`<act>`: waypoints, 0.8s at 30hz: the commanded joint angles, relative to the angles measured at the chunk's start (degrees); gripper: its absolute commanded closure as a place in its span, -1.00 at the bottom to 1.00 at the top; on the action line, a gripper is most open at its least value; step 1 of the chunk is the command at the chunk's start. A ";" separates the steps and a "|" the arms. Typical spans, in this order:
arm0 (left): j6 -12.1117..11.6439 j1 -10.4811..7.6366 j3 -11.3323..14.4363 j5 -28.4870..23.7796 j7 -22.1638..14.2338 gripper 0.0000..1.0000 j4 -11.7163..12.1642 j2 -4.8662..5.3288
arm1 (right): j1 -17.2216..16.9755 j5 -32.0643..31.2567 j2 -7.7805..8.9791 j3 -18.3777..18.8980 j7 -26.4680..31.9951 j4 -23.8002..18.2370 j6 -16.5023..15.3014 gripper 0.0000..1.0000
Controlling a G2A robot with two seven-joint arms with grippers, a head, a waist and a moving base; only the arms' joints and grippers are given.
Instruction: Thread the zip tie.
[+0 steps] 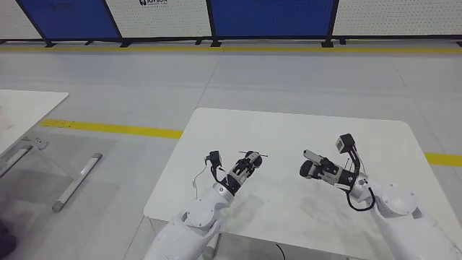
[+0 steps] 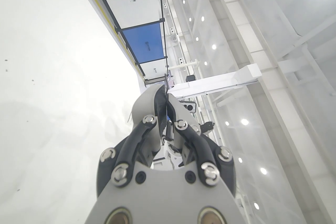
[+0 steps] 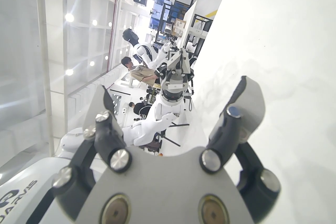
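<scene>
A thin black zip tie (image 1: 259, 157) is pinched in my left gripper (image 1: 250, 162), which hovers over the white table (image 1: 361, 137) left of its middle. In the left wrist view the fingers (image 2: 147, 104) are shut on the zip tie (image 2: 166, 89), and a short black end pokes out past the tips. My right gripper (image 1: 309, 167) hangs a short way to the right, pointing at the left one. It stands open (image 3: 174, 93) with nothing between its fingers (image 3: 248, 93). The left gripper (image 3: 175, 70) faces it from farther off.
A second white table (image 1: 22, 108) stands at the far left, with a grey bar (image 1: 76, 182) on the floor beside it. Blue and white partition panels (image 1: 274, 3) close off the back. A yellow floor line (image 1: 108, 127) runs behind my table.
</scene>
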 commanded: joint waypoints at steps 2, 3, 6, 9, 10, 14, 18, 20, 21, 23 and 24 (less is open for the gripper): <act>0.19 -0.13 -0.10 0.93 0.76 1.00 0.09 0.01 | -0.08 -0.11 0.00 0.00 -0.25 -0.07 0.07 -1.00; 0.20 -0.18 -0.02 3.08 2.46 1.00 0.19 -0.03 | -0.29 -1.28 0.02 -0.04 -0.93 -0.62 0.49 -1.00; 1.13 0.04 1.06 6.58 4.75 1.00 0.15 -0.21 | 0.77 -5.54 0.59 0.79 1.22 -1.16 4.13 -1.00; 2.41 0.31 1.21 6.87 3.64 1.00 -0.41 -0.16 | 1.63 -10.31 1.75 3.06 6.03 -3.56 7.76 -1.00; 3.03 0.41 0.95 6.66 2.69 1.00 -0.77 -0.06 | 1.89 -11.35 2.28 4.25 8.79 -4.69 9.47 -1.00; 3.81 1.11 0.33 6.69 2.26 1.00 -2.32 0.10 | 2.59 -17.65 4.00 7.20 17.54 -9.77 14.64 -1.00; 4.41 1.40 0.53 5.85 0.98 1.00 -3.03 0.11 | 3.48 -21.18 4.76 8.12 20.97 -12.46 20.26 -1.00; 4.41 1.40 0.53 5.85 0.98 1.00 -3.03 0.11 | 3.48 -21.18 4.76 8.12 20.97 -12.46 20.26 -1.00; 4.41 1.40 0.53 5.85 0.98 1.00 -3.03 0.11 | 3.48 -21.18 4.76 8.12 20.97 -12.46 20.26 -1.00; 4.41 1.40 0.53 5.85 0.98 1.00 -3.03 0.11 | 3.48 -21.18 4.76 8.12 20.97 -12.46 20.26 -1.00; 4.41 1.40 0.53 5.85 0.98 1.00 -3.03 0.11 | 3.48 -21.18 4.76 8.12 20.97 -12.46 20.26 -1.00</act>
